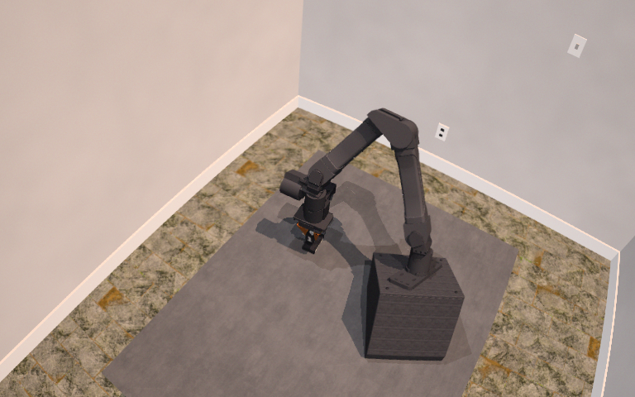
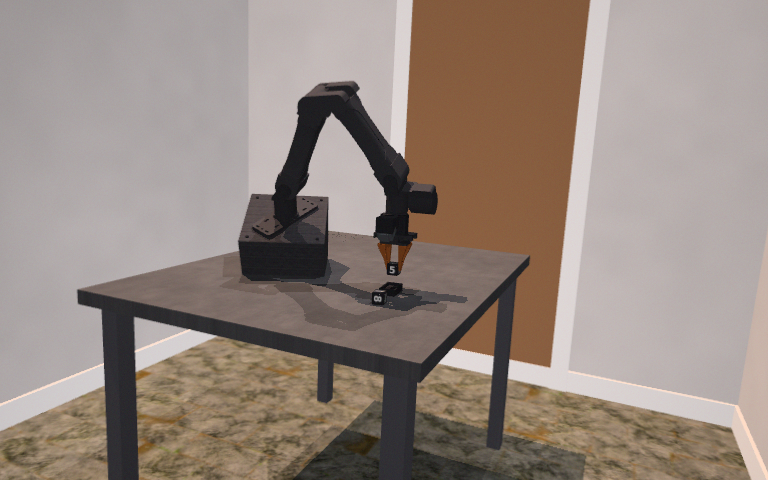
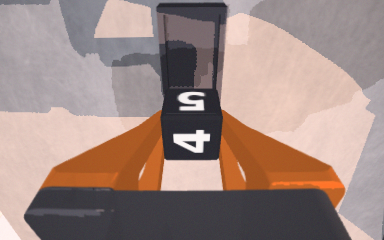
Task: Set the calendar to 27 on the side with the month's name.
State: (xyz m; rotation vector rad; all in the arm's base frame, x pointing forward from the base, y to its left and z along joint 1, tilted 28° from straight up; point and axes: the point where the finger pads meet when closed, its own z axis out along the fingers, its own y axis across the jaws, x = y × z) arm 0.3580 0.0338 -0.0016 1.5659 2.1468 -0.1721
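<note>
My gripper (image 2: 393, 267) (image 3: 191, 119) (image 1: 310, 241) is shut on a black cube (image 2: 392, 269) (image 3: 192, 137) between its orange fingers. The cube shows a white 5 toward the exterior camera; the wrist view shows a 4 and a 5 on it. I hold it a short way above the narrow dark tray (image 2: 397, 287) (image 3: 191, 9), which lies flat on the table. A second black cube (image 2: 378, 298) stands at the tray's near end, with an 8 lying on its side. The held cube hides the far end of the tray in the wrist view.
The dark table (image 2: 198, 297) (image 1: 212, 319) carries the black robot base block (image 2: 284, 243) (image 1: 412, 309) behind and to the side of the tray. The table's far right edge (image 2: 519, 261) is some way beyond the tray.
</note>
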